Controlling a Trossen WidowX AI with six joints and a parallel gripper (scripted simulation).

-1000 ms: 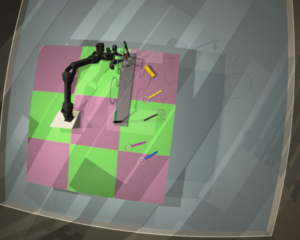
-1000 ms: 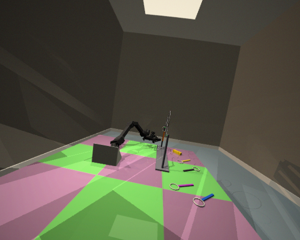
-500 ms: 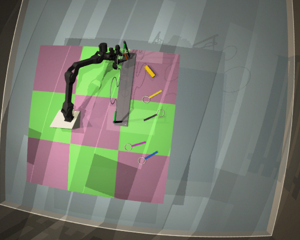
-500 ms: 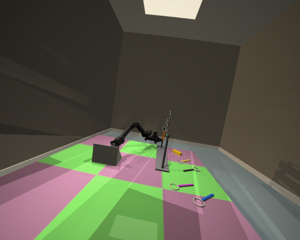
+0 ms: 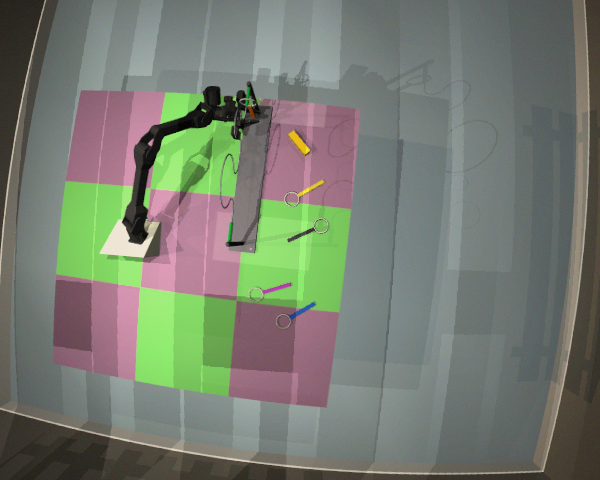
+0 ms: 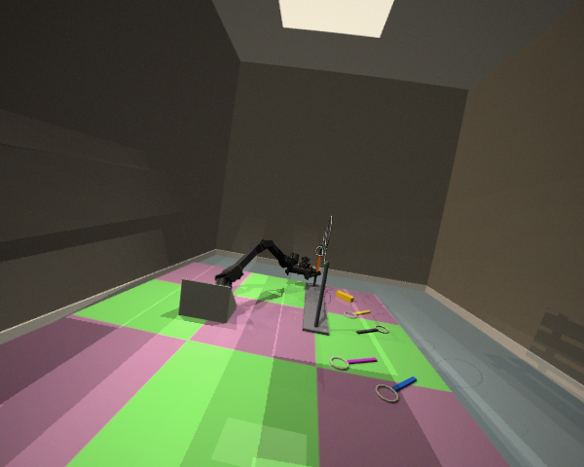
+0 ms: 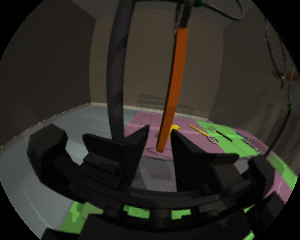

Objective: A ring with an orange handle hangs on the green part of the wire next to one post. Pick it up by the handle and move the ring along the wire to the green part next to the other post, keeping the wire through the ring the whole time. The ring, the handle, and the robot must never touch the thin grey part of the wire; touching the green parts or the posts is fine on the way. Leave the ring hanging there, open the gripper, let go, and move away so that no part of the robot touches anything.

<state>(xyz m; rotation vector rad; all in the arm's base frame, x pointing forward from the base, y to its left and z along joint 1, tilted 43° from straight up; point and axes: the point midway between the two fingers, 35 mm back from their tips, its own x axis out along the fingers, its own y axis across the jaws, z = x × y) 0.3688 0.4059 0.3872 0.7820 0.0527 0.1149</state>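
My gripper is open. Its fingertips stand on either side of the handle's lower end, with gaps showing on both sides. The thin grey wire loops along the grey base plate to the near post, which has its own green part.
A yellow block lies right of the plate. Spare rings lie on the floor, with yellow, black, magenta and blue handles. My arm's pale pedestal stands left of the plate.
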